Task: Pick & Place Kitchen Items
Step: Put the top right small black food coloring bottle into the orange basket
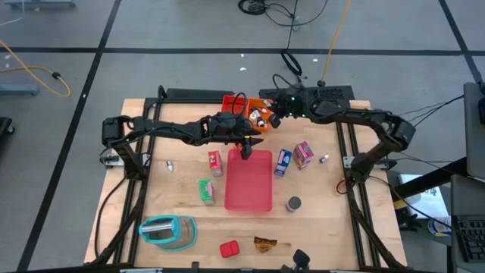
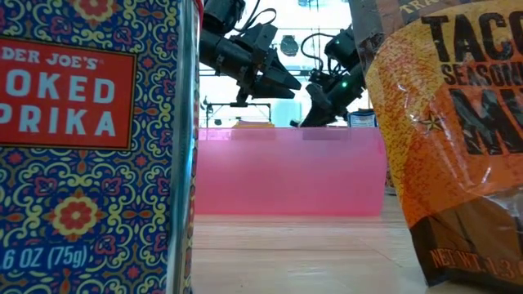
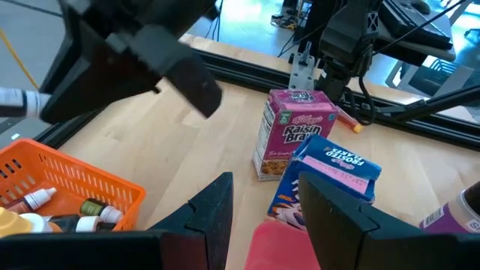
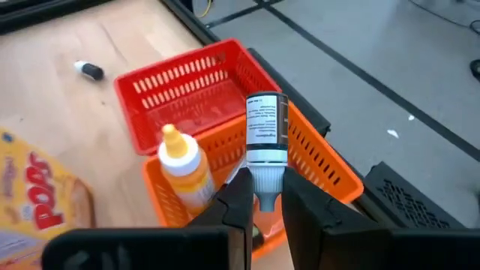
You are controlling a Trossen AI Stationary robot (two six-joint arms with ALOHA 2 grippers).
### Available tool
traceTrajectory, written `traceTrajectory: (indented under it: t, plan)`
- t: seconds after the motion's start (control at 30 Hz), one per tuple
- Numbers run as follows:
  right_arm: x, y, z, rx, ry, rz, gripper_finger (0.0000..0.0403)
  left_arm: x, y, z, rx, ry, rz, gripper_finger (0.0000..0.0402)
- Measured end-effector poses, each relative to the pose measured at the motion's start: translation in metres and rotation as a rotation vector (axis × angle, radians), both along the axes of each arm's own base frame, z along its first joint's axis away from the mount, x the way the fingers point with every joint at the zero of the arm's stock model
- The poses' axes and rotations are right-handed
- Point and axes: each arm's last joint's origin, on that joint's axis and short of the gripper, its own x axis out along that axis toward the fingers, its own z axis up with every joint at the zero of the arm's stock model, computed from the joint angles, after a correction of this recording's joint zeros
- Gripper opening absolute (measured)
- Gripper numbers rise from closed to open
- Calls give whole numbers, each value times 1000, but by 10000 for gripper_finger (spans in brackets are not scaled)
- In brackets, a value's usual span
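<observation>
My right gripper (image 4: 262,199) hovers over the orange bin (image 4: 330,169) at the table's far edge, shut on a tiny dark bottle (image 4: 267,124) with a white cap. My left gripper (image 3: 266,217) is open and empty above the far end of the flat pink tray (image 1: 248,182). A blue box (image 3: 334,169) and a pink box (image 3: 292,131) stand upright just beyond its fingers. A red box (image 1: 215,161) and a green box (image 1: 206,189) stand left of the tray. A grey can (image 1: 293,203) sits on its right. My right gripper pinches the tiny bottle by its white cap end (image 4: 266,181) between its two fingers. The dark labelled body sticks out past the fingertips, in line with the fingers. The bottle is lifted clear, above the orange bin.
A red bin (image 4: 187,94) adjoins the orange bin, which holds a yellow-capped bottle (image 4: 182,161) and other small bottles (image 3: 82,214). Tiny bottles (image 1: 170,164) (image 1: 324,158) lie loose on the wood. A teal appliance (image 1: 167,231), red packet (image 1: 229,248) and brown packet (image 1: 265,244) lie near the front edge.
</observation>
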Motion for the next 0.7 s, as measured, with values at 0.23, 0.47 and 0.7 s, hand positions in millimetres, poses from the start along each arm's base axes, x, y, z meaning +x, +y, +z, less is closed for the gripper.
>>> traceTrajectory:
  t: [0.23,0.47,0.7]
  plan:
    - [10,-8,-29,40,51,1,37,0,0,0,0,0,0,154]
    - [17,-14,-52,83,63,-14,41,0,0,0,0,0,0,154]
    - [21,-16,-61,109,39,14,43,-1,0,-2,-3,24,-1,154]
